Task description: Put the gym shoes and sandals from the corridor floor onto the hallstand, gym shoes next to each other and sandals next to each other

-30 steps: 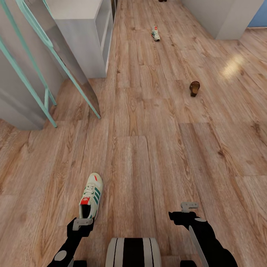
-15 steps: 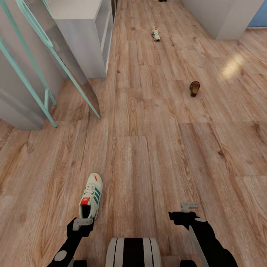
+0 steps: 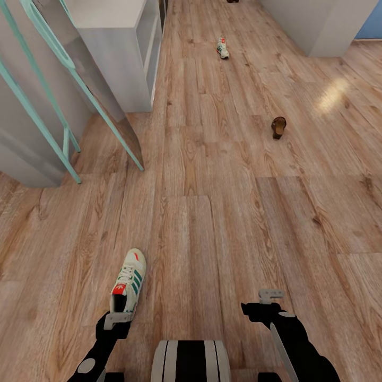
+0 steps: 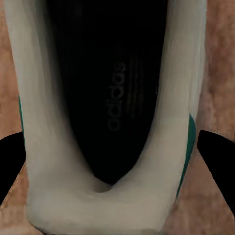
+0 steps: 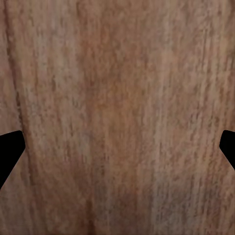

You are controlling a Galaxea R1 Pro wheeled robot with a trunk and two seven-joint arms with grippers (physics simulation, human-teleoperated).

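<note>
A corridor floor (image 3: 223, 223) of light brown wood planks spreads out ahead of the robot, running forward between white walls. Far ahead of the left gripper and off to its outer side stands a white shoe rack (image 3: 119, 48) with open shelves, and a mirror with a pale teal frame (image 3: 90, 85) leans in front of it. The left gripper (image 3: 118, 320) hangs low over the heel of the near gym shoe (image 3: 128, 281), which lies on the floor with its toe pointing away from the robot; in the left wrist view the shoe's dark opening (image 4: 110, 88) sits between the two black fingertips (image 4: 11, 161), which stand partly closed on either side of the heel, the left one against it and the right one almost at it. The right gripper (image 3: 270, 293) hovers over bare floor, well apart from the shoe, and its wrist view shows its fingertips (image 5: 10, 149) spread at the edges over wood grain. Ahead of the right gripper, well away, a brown sandal (image 3: 278, 126) lies on the floor. Much farther on, the second gym shoe (image 3: 223, 48) lies small in the distance.
</note>
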